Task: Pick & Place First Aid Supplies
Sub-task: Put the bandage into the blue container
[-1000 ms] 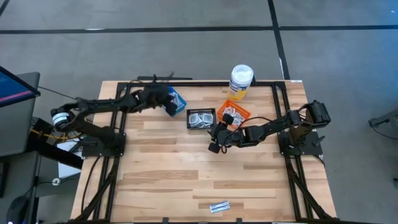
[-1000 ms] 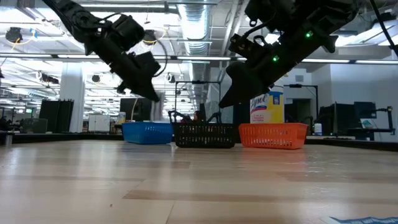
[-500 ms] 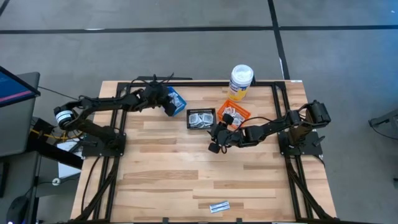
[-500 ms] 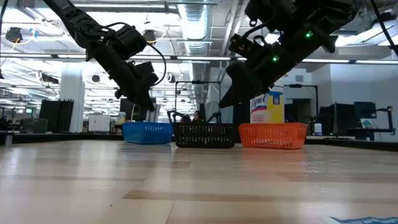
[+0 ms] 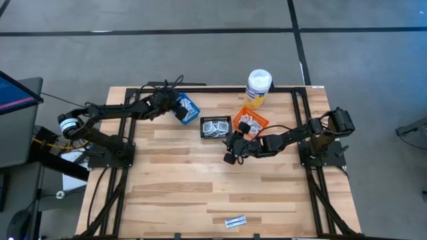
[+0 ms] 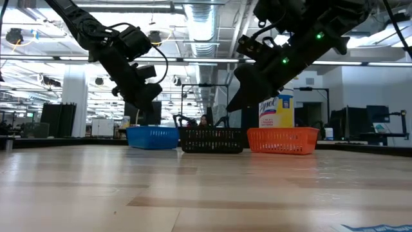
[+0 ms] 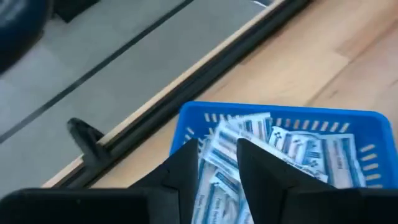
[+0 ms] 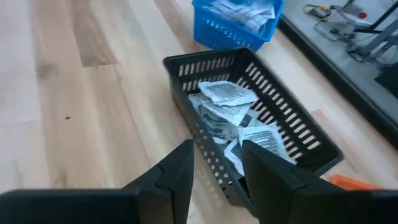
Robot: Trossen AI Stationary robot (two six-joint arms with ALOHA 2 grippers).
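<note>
While my left jaws point(image 7: 217, 165) hang parted and empty over the blue basket point(image 7: 348, 124) of packets point(image 7: 298, 146), my right jaws point(image 8: 214, 163) stand apart, empty, above the black basket point(image 8: 298, 134).

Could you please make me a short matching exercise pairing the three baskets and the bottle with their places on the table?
1. blue basket
2. black basket
3. orange basket
4. white bottle

A. at the table's far edge, behind the orange one
B. middle of the row
C. under the left gripper
D. nearest the right arm

Pairs: 1-C, 2-B, 3-D, 4-A
</note>
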